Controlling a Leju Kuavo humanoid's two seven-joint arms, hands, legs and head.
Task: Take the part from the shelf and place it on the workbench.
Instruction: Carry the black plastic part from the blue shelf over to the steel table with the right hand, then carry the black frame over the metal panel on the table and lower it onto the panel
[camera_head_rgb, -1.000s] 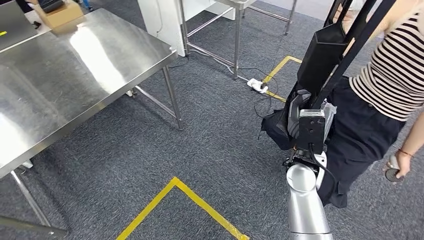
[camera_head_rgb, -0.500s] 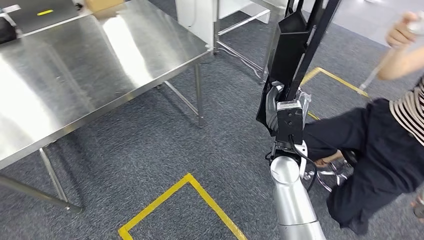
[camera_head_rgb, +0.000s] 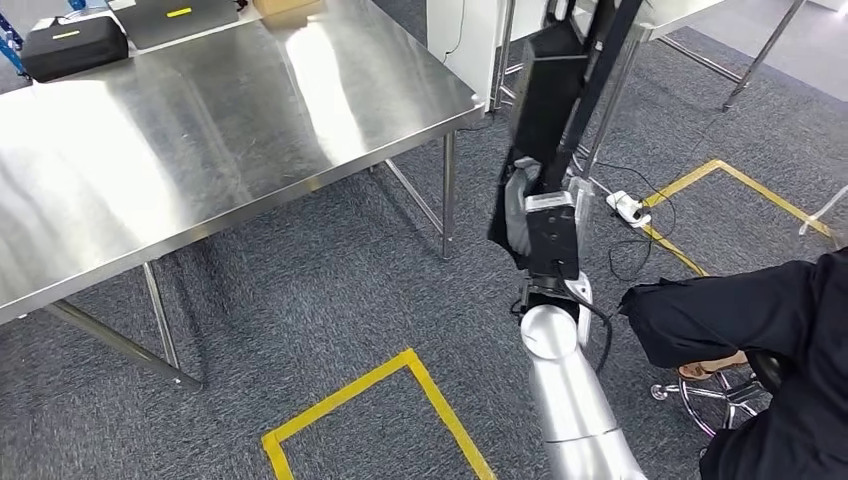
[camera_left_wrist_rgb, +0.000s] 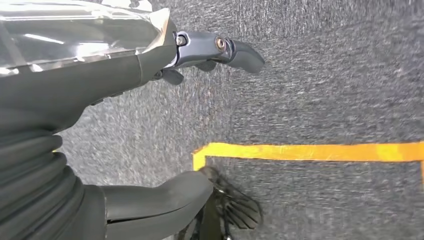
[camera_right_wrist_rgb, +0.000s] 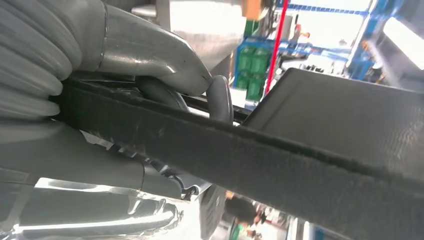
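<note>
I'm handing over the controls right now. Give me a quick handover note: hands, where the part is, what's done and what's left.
Right hand: grips the black part by its bar, raised in front of the robot.
Left hand: hangs over the grey carpet, holding nothing.
Steel workbench: ahead and to the robot's left, part not on it yet.
Done: part is off the shelf.
Left: approach the workbench and set the part down. A seated person is close on the right.

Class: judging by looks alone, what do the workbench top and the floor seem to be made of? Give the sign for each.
Workbench: most likely stainless steel with a brushed finish; it shows bright glare and blurred reflections. Floor: apparently short-pile grey carpet; it looks matt and speckled, with yellow tape on it.
</note>
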